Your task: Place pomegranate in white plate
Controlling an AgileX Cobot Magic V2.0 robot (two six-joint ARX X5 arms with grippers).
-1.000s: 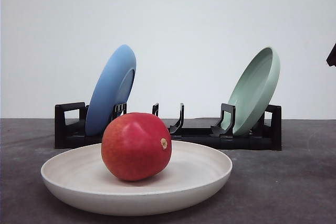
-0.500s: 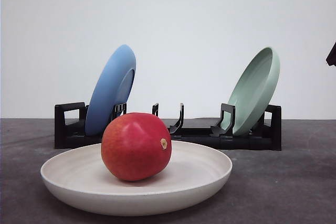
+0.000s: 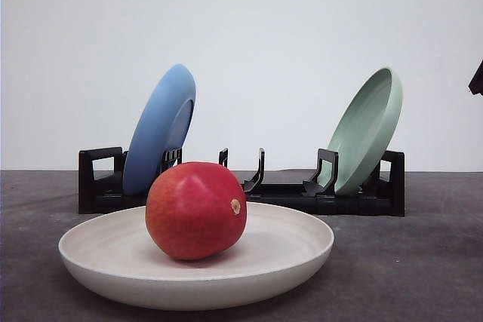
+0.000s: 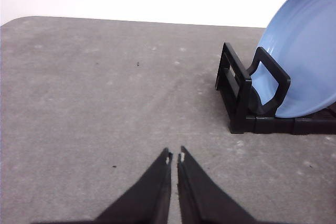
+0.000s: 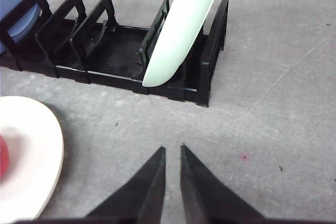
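Note:
The red pomegranate (image 3: 195,210) rests inside the white plate (image 3: 290,250) at the front of the table, its tan stem spot turned to the right. In the right wrist view the plate's rim (image 5: 37,150) shows beside a red sliver of the pomegranate (image 5: 2,157). My right gripper (image 5: 171,149) hovers over bare table to the right of the plate, shut with only a thin slit between its fingers. Over bare table left of the rack hangs my left gripper (image 4: 174,156), shut and holding nothing.
A black dish rack (image 3: 279,195) stands behind the plate. A blue plate (image 3: 158,130) leans in its left end and a pale green plate (image 3: 367,130) in its right end. A dark bit of arm (image 3: 477,81) shows at the front view's right edge.

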